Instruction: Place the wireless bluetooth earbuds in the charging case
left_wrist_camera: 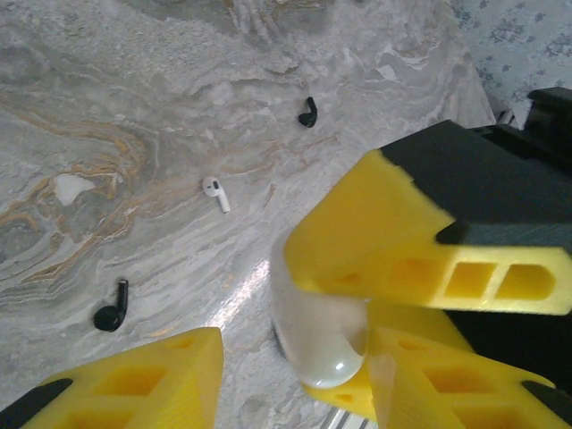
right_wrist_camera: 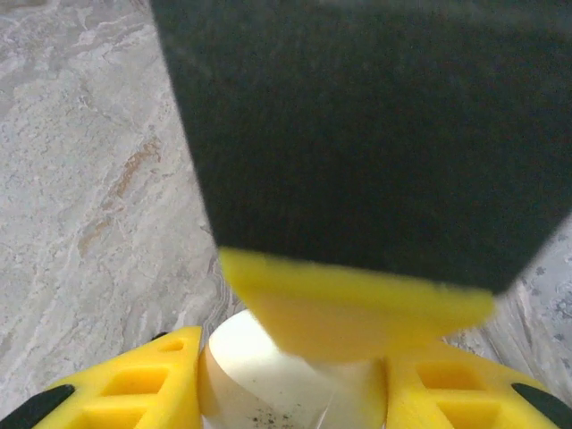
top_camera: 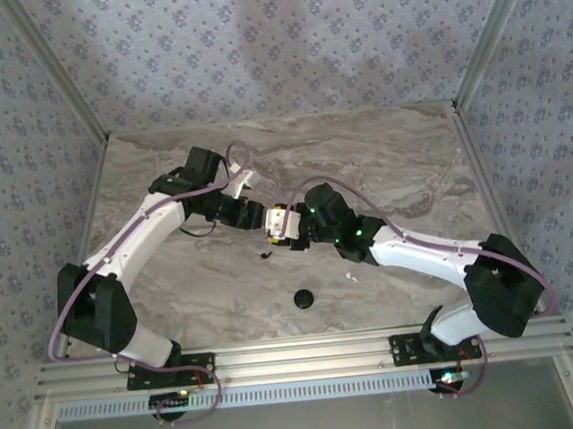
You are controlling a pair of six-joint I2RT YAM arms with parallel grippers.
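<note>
- The white charging case (left_wrist_camera: 315, 331) is up off the bench (top_camera: 413, 163), mid-bench where the two arms meet.
- The right hand (right_wrist_camera: 293, 371) is clamped on the case, with a yellow finger pressed to each side of it.
- The left hand (left_wrist_camera: 295, 375) has its fingers apart. One finger touches the case and the other stands off it with a gap, so it has no grip yet.
- I cannot tell whether the lid is up or down, because the fingers cover the top.
- Loose on the bench beyond the case lie a black earbud (left_wrist_camera: 307, 112), a white earbud (left_wrist_camera: 215, 192) and a second black earbud (left_wrist_camera: 112, 308), each on its side and well apart from the others.
- The case looks like smooth, glossy, rounded hard plastic, so it is probably light and liable to slip or twist between flat pads. A hold across its broad faces, low and away from the lid, seems best.
- The earbuds are tiny, rigid and very light, and a nudge would likely skate them across the stone. The stem looks a surer place to pinch than the rounded head, and each must go stem-first into its socket.
- The bench is a marble-pattern slab, flat and somewhat shiny, so it offers little friction.
- A round black disc (top_camera: 303, 297) sits nearer the arm bases.
- Patterned walls (top_camera: 252, 47) close in three sides, and a metal rail (top_camera: 299, 354) runs along the near edge.
</note>
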